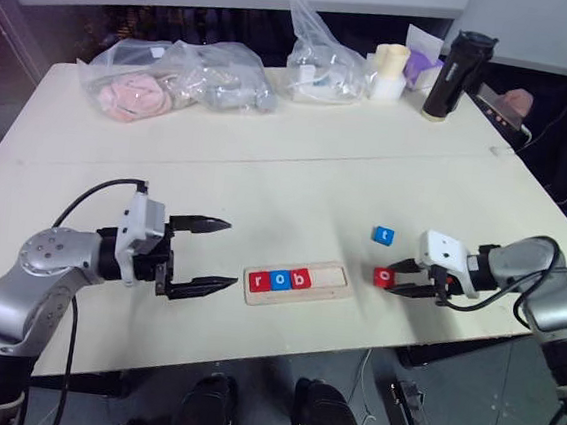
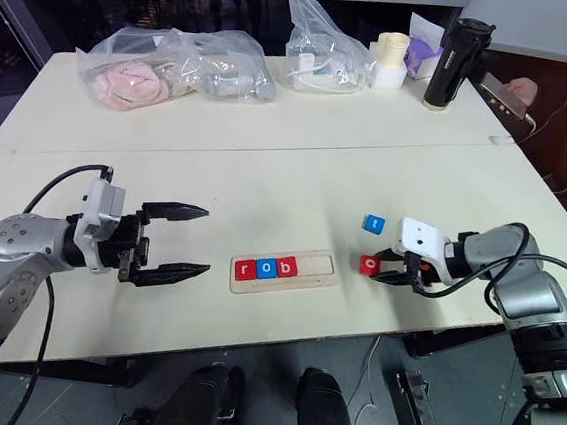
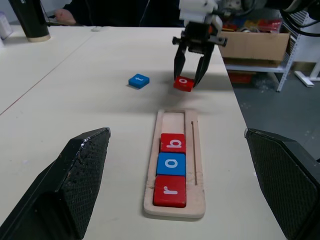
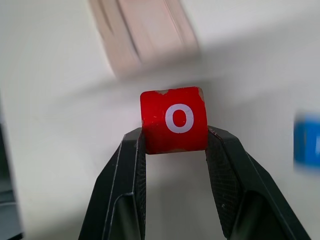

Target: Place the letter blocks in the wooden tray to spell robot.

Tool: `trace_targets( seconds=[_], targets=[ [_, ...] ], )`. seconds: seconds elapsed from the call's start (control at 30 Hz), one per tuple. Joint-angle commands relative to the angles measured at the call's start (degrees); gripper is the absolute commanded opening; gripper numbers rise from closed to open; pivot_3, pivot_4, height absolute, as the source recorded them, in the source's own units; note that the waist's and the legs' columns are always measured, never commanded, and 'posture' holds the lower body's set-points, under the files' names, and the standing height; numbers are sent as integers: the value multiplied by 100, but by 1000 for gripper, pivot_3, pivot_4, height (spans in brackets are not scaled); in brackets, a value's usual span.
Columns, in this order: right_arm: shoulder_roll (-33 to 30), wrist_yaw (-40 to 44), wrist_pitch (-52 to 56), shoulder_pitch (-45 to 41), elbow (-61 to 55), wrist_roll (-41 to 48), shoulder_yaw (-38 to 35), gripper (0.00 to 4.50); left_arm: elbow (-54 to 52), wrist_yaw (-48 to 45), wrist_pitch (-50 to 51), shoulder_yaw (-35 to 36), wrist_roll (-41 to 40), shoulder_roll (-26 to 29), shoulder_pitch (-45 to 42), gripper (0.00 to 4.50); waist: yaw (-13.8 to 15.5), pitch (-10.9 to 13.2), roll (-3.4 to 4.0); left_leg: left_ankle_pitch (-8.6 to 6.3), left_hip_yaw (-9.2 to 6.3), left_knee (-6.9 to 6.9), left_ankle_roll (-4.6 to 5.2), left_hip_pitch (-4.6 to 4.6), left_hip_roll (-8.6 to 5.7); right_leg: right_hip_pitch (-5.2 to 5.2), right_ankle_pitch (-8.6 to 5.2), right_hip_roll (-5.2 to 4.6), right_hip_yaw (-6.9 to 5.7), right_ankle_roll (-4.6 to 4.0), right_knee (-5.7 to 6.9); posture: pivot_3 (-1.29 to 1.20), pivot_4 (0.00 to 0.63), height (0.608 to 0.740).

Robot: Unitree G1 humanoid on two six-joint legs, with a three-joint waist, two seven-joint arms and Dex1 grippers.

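Observation:
The wooden tray (image 1: 329,277) lies near the table's front edge. It holds a red r (image 3: 169,191), a blue o (image 3: 171,163) and a red b (image 3: 173,143), and its right end is bare. Just right of that end, my right gripper (image 1: 389,282) is shut on a red o block (image 4: 173,120), which is tilted a little at table level. A blue t block (image 1: 384,235) lies flat just behind it. Left of the tray, my left gripper (image 1: 231,255) hangs open above the table, pointing at the tray with nothing between its fingers.
Clear plastic bags (image 1: 176,80) of soft items lie along the table's far side. At the back right are a cream cup (image 1: 389,70) and a black bottle (image 1: 451,76). A person's hand (image 1: 515,100) holds a phone at the far right corner.

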Motion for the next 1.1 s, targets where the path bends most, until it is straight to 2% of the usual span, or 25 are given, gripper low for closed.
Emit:
trace_targets(
  seconds=[0.03,0.37,0.57,1.1],
  targets=[
    [212,-12,250,-152,-572,80,181,1120,-222,22,-33,135,-63,52,53,4500,10,-1,-1,0,-2,0,0,0,0,0,0,1,-1,0,0,0,150,740],
    [869,-151,184,-648,-165,-303,764,1120,-357,110,8,166,-100,65,139,4500,17,-1,-1,0,1,4,0,-4,-4,0,0,-6,0,-1,-3,0,150,740],
    [958,-79,-86,-760,202,-482,906,1120,-448,123,32,167,-108,87,239,4500,19,-1,-1,0,1,3,0,-4,-3,0,0,-3,-1,-1,-1,0,150,740],
    [1171,-39,-201,-840,244,-629,1054,1120,-462,60,14,177,-123,159,273,4500,15,-1,-1,0,1,3,0,-3,-3,0,1,-2,-1,-1,0,0,150,740]
  ],
)
